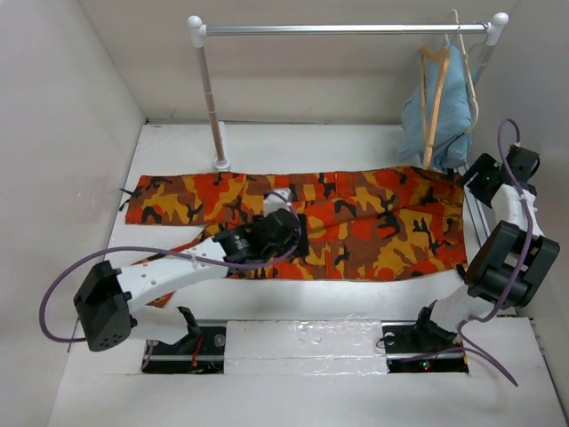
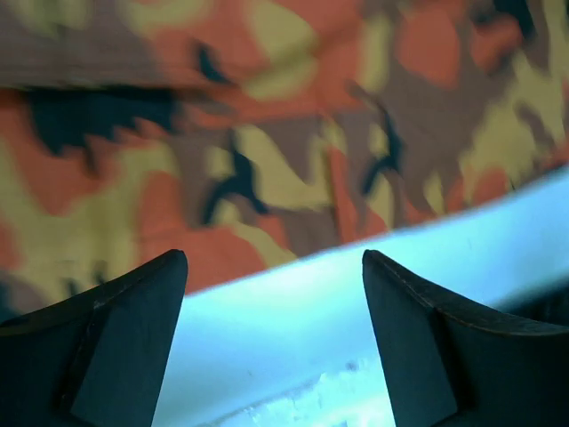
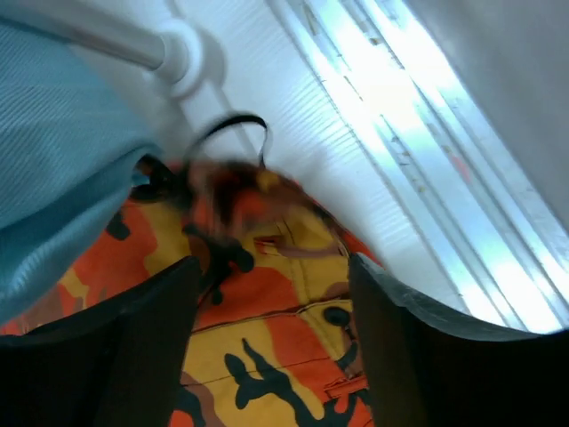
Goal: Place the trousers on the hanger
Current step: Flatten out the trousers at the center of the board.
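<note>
Left gripper [image 2: 274,258] first: two dark, wedge-shaped fingers are seen spread wide with nothing caught between them. They are poised where the trousers [image 2: 267,133] meet the bare white table [image 2: 311,338].

Over to the right gripper [image 3: 274,260]: it is likewise held wide and empty above the trousers' right end, near the post foot [image 3: 182,53].

One pair of trousers is counted. It is soft cloth in orange, red, yellow and dark brown camouflage, laid flat mid-table. Its long axis is run left to right, parallel to the rail [image 1: 342,29]. The waist is turned right and the two legs are pointed left, the nearer one angled under the left arm [image 1: 178,271].

Two wooden hangers are counted at the rail's right end. The hanger [image 1: 435,98], tan and triangular, is hung against one blue garment [image 1: 455,107]. A paler second hanger [image 1: 472,89] is seen just beside it. The rail itself is one metal bar, capped by two white joints.
</note>
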Robot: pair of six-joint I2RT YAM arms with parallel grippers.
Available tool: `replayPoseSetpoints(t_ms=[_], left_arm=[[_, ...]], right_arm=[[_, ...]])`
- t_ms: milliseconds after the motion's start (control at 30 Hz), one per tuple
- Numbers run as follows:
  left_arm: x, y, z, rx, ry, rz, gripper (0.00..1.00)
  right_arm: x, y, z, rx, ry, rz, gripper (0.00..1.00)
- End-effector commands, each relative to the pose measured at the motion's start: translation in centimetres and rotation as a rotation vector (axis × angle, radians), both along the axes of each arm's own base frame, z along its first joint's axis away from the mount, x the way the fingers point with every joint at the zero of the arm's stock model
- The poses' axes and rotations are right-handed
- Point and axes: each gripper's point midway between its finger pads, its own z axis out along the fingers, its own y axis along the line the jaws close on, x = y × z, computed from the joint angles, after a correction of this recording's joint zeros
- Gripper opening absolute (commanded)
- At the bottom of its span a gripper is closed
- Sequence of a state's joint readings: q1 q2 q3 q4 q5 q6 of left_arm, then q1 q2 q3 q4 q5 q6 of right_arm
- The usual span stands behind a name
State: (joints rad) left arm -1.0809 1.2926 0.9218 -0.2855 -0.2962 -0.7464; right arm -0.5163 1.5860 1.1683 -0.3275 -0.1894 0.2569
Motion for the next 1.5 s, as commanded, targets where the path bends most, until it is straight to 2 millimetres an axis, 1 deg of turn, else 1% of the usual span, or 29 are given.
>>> replayPoseSetpoints(t_ms=[0,33,133,167,233,267,300,367,400,467,633,733,833,867,900,933,967,1033,1067,1133,1167,1200,1267,1300,1333,1367,1400,1433,1467], left_arm=[[4.8,7.7,3.0,-0.001,-0.069,0.310,0.81],[4.8,7.7,3.0,-0.001,-0.069,0.311,0.81],[8.8,14.5,4.2,-0.060,-0.102,0.536,0.85],[10.5,19.1,3.6,-0.067,-0.088,0.678,0.85],[11.5,22.8,3.8,-0.155,-0.078,0.767,0.85],[11.5,25.2,2.6,-0.169,-0.056,0.835,0.85],[11.6,29.6,2.7,-0.237,-0.054,0.952,0.85],[11.6,32.5,2.0,-0.300,-0.055,1.005,0.84],[11.6,33.7,1.3,-0.274,-0.029,1.061,0.84],[11.0,33.9,0.6,-0.229,0.031,1.069,0.83],[7.5,33.9,-1.3,-0.131,0.095,1.055,0.34],[6.8,31.6,-1.6,-0.061,0.139,0.994,0.14],[9.6,30.5,2.3,-0.099,0.020,0.947,0.09],[11.1,30.2,5.5,-0.146,-0.051,0.926,0.08],[11.8,29.5,7.6,-0.193,-0.093,0.888,0.05],[12.5,28.7,9.9,-0.230,-0.150,0.854,0.00],[13.1,28.5,13.9,-0.269,-0.238,0.823,0.00],[13.0,27.2,20.2,-0.333,-0.360,0.720,0.00],[12.7,27.1,22.0,-0.339,-0.398,0.700,0.00],[12.1,27.0,25.5,-0.352,-0.467,0.675,0.03],[11.5,27.0,29.0,-0.372,-0.543,0.664,0.09],[11.1,26.8,30.6,-0.378,-0.578,0.637,0.21],[10.7,26.4,32.8,-0.394,-0.617,0.604,0.27],[10.5,26.0,33.4,-0.399,-0.624,0.578,0.29],[10.3,25.8,33.9,-0.405,-0.638,0.562,0.30],[10.2,25.6,33.7,-0.408,-0.636,0.552,0.30],[10.0,25.3,33.6,-0.414,-0.635,0.537,0.30],[10.0,25.0,33.3,-0.419,-0.632,0.527,0.31],[9.9,25.1,32.7,-0.410,-0.624,0.532,0.31]], right_arm=[[-1.3,-0.4,1.2,-0.010,0.022,0.022,0.77],[-1.7,-0.1,0.4,0.001,0.039,0.023,0.77],[-2.8,3.6,2.2,0.026,-0.052,0.102,0.69],[-4.0,5.2,0.7,0.048,-0.048,0.124,0.47],[-5.5,8.6,2.6,0.045,-0.135,0.194,0.18],[-6.9,11.7,0.5,0.078,-0.103,0.256,0.05],[-7.7,13.5,0.4,0.090,-0.116,0.296,0.00],[-10.0,17.9,1.1,0.080,-0.163,0.419,0.00],[-11.7,19.6,-0.7,0.106,-0.138,0.463,0.00],[-14.2,22.8,-0.7,0.134,-0.179,0.584,0.00],[-20.2,28.7,-3.8,0.156,-0.084,0.912,0.22],[-20.8,32.0,-3.2,0.154,-0.121,1.058,0.38],[-22.8,39.6,-1.4,0.225,-0.181,1.333,0.33],[-22.8,42.2,1.0,0.201,-0.222,1.400,0.09],[-23.4,44.5,1.5,0.143,-0.231,1.486,0.00],[-23.7,46.5,-1.1,0.062,-0.112,1.548,0.00],[-25.5,51.3,2.7,0.038,-0.197,1.686,0.00],[-26.3,57.3,3.2,-0.092,-0.257,1.843,0.00],[-26.6,57.9,1.0,-0.116,-0.208,1.871,0.00],[-26.4,62.7,4.1,-0.042,-0.350,1.973,0.00],[-26.2,64.4,1.4,-0.030,-0.298,2.005,0.07],[-25.6,67.0,3.7,-0.008,-0.386,2.029,0.16],[-25.3,69.2,2.9,-0.007,-0.365,2.092,0.36],[-24.7,70.4,-1.0,-0.046,-0.290,2.130,0.40],[-24.0,72.3,1.2,-0.056,-0.331,2.146,0.42],[-23.5,73.3,0.6,-0.069,-0.322,2.157,0.46],[-23.5,74.3,-2.4,-0.088,-0.265,2.183,0.48],[-22.8,76.0,0.0,-0.089,-0.327,2.177,0.51],[-22.5,76.8,0.0,-0.088,-0.340,2.175,0.59]])
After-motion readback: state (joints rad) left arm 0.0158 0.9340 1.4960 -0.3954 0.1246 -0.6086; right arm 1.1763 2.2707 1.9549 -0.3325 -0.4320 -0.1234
